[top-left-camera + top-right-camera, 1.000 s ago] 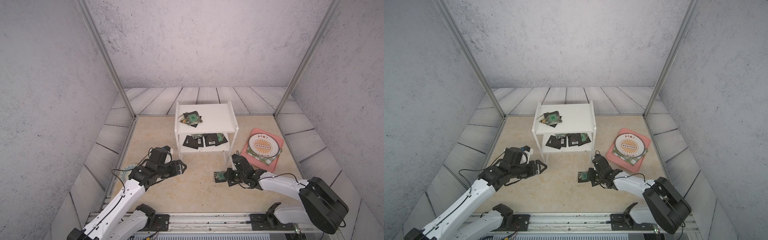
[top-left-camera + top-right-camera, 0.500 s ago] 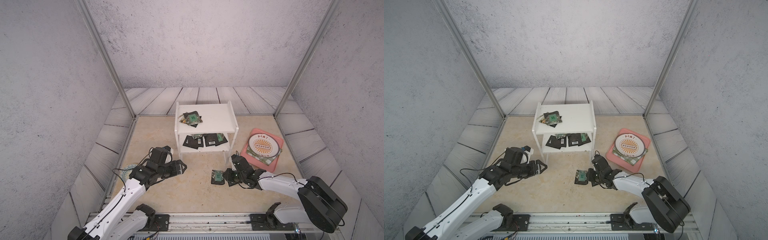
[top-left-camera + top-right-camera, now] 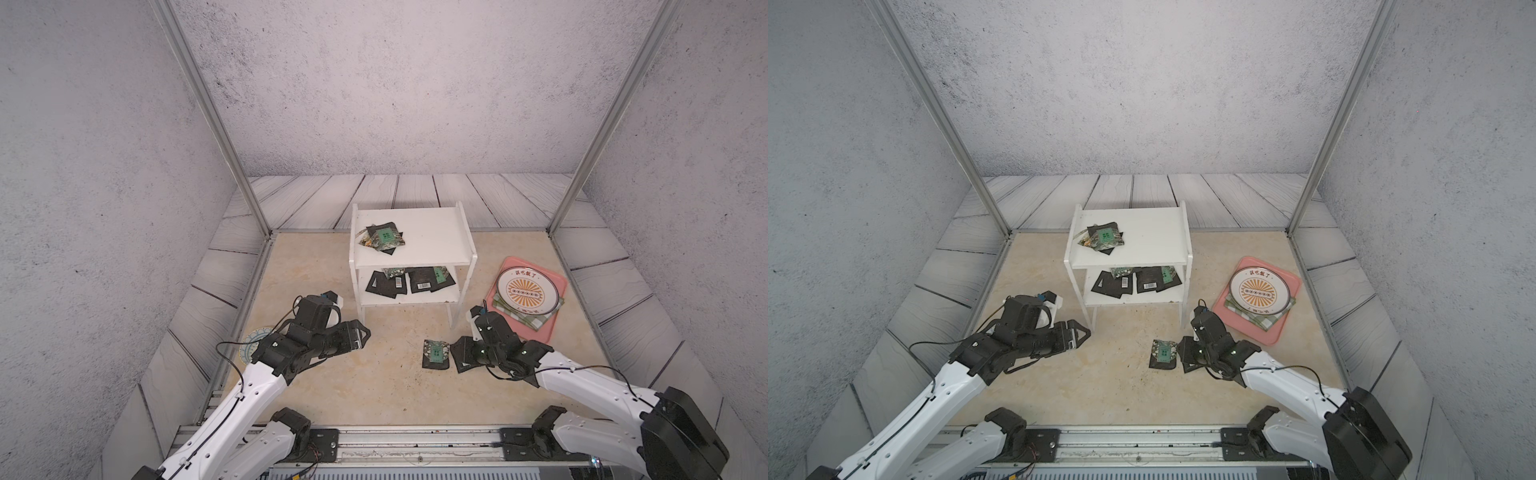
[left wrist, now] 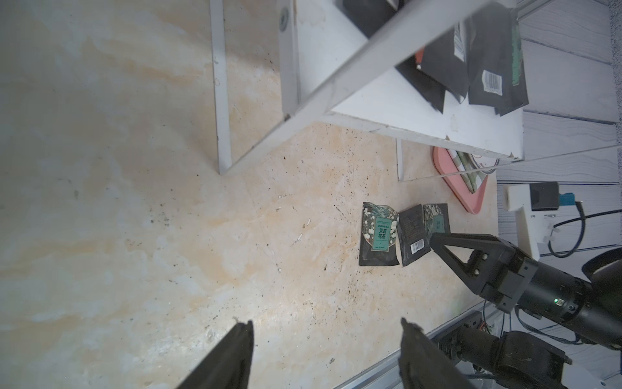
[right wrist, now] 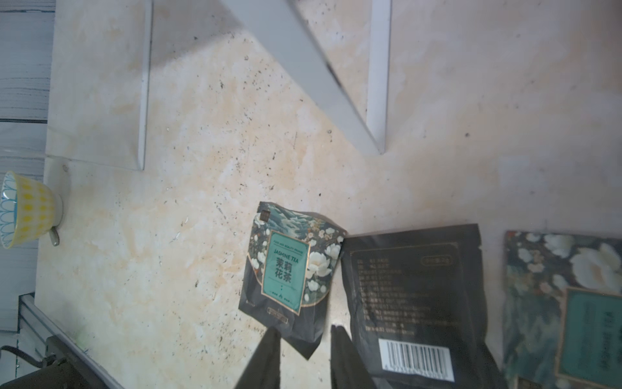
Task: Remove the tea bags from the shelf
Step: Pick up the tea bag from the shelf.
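The white shelf [image 3: 432,237] stands mid-floor, with a heap of tea bags [image 3: 384,239] on its top board and several more [image 3: 409,282] on the lower board. Three tea bags lie on the floor in front: a green-labelled one [image 5: 286,269], a black barcode-side one [image 5: 414,296] and a floral one [image 5: 565,303]. My right gripper [image 5: 304,331] is low over the floor, open, with the green-labelled bag lying loose below its fingertips. My left gripper [image 4: 326,323] hovers open and holds nothing, left of the shelf's front leg [image 3: 361,334].
A pink tray [image 3: 552,328] with a round plate [image 3: 525,291] on a green checkered cloth sits right of the shelf. A small yellow-and-blue cup [image 5: 27,208] stands by the left wall. The metal rail [image 3: 415,440] runs along the front edge.
My right gripper opened and let go of the green-labelled tea bag, which now lies flat on the floor. The left arm barely moved.
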Controlling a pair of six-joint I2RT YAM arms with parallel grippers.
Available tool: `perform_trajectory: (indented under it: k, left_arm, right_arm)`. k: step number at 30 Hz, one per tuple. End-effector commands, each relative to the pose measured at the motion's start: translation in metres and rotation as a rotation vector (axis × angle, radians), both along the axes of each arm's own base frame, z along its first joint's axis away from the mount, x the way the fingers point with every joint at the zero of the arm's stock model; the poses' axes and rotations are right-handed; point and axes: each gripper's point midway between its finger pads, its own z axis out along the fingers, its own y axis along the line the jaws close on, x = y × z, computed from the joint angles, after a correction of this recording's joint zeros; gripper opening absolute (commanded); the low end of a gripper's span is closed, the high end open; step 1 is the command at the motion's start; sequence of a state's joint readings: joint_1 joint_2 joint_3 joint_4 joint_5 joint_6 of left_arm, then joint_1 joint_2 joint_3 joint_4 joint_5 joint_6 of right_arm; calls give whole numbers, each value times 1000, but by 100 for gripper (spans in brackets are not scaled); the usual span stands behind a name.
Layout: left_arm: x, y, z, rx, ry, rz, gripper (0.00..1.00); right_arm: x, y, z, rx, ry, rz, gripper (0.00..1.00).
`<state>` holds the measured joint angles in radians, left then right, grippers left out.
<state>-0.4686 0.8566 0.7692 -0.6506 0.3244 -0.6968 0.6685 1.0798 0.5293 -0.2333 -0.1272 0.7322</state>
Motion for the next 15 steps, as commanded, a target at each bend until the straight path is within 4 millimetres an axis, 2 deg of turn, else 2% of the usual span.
perform_trajectory:
  k: [1, 10, 15]
  left_arm:
    - [1, 0, 22, 2, -55, -11, 72]
    - [4, 3, 61, -5, -129, -2, 70]
    - [7, 6, 85, -2, -195, -2, 66]
  right_arm:
    - [-1, -2, 29, -41, -63, 49, 32]
    - [-5, 13, 91, -19, -157, 153, 33]
    - [-5, 19, 138, -7, -242, 186, 36]
